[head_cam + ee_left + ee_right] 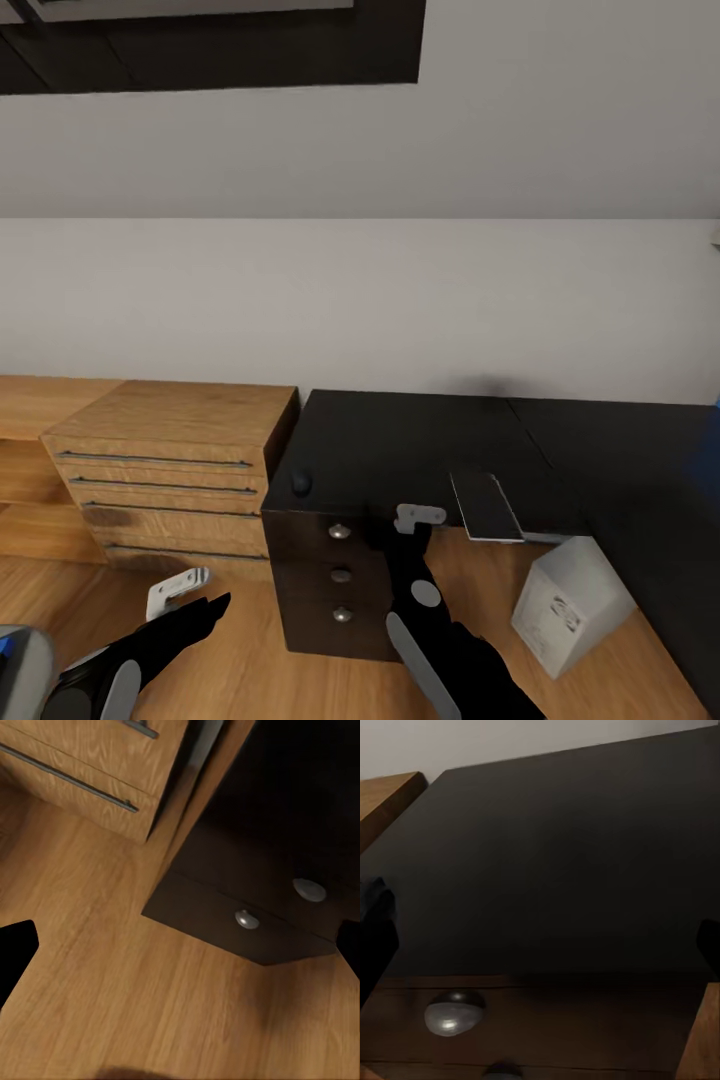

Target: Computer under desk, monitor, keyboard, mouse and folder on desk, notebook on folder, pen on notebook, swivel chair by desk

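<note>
The black desk (420, 440) stands against the wall, its drawers (341, 575) fitted with round silver knobs (246, 919). A small black mouse (301, 484) lies near the desk's left front corner. The dark notebook (487, 505) overhangs the front edge. On the floor under the desk sits the white computer (570, 605). My right gripper (415, 520) is open at the desk's front edge above the top drawer, between mouse and notebook. My left gripper (185, 592) hangs open over the floor left of the drawers. Monitor, keyboard and pen are out of view.
A light wooden drawer cabinet (165, 470) stands right beside the desk's left end. Wooden floor (112, 1005) lies in front of both. A blue shape (706, 450) is cut off at the right edge; I cannot tell what it is.
</note>
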Motion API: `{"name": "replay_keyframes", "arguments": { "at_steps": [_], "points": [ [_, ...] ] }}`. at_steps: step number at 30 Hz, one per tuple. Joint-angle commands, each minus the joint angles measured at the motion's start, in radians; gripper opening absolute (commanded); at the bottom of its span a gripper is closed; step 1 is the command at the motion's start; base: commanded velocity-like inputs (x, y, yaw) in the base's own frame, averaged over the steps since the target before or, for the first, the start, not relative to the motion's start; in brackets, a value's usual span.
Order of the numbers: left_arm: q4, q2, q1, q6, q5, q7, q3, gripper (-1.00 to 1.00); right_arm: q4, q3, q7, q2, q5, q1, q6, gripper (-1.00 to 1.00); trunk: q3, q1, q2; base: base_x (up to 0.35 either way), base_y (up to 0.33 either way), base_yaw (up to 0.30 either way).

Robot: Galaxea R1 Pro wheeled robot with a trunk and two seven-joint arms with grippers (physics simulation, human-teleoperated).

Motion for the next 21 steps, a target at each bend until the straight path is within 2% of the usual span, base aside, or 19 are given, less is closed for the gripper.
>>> {"name": "replay_keyframes", "arguments": {
  "at_steps": [1, 8, 13, 15, 21],
  "points": [
    [-0.001, -0.001, -0.001, 0.006, 0.009, 0.004, 0.002, 1.0, -0.001, 0.003, -0.007, 0.0, -0.004, -0.001, 0.004, 1.0, -0.001, 0.001, -0.001, 0.294, 0.0, 0.168],
    [0.0, 0.001, -0.001, 0.007, 0.009, 0.006, 0.017, 1.0, 0.0, 0.004, -0.007, 0.0, -0.002, -0.001, 0.004, 1.0, -0.001, 0.001, -0.001, 0.103, 0.0, 0.24],
    [-0.001, 0.0, -0.001, 0.007, 0.012, 0.005, 0.074, 1.0, 0.0, 0.016, -0.007, 0.001, 0.002, -0.001, 0.004, 1.0, -0.003, 0.001, -0.001, 0.022, 0.0, 0.263],
    [-0.001, 0.0, -0.001, 0.007, 0.014, 0.003, 0.097, 1.0, 0.001, 0.035, -0.007, 0.001, 0.002, -0.001, 0.004, 1.0, -0.004, 0.001, -0.001, 0.195, 0.0, 0.265],
    [-0.001, 0.0, -0.001, 0.007, 0.014, 0.003, 0.113, 1.0, 0.001, 0.051, -0.007, 0.0, 0.003, -0.001, 0.004, 1.0, -0.008, 0.001, -0.001, 0.291, 0.0, 0.266]
  ]
}}
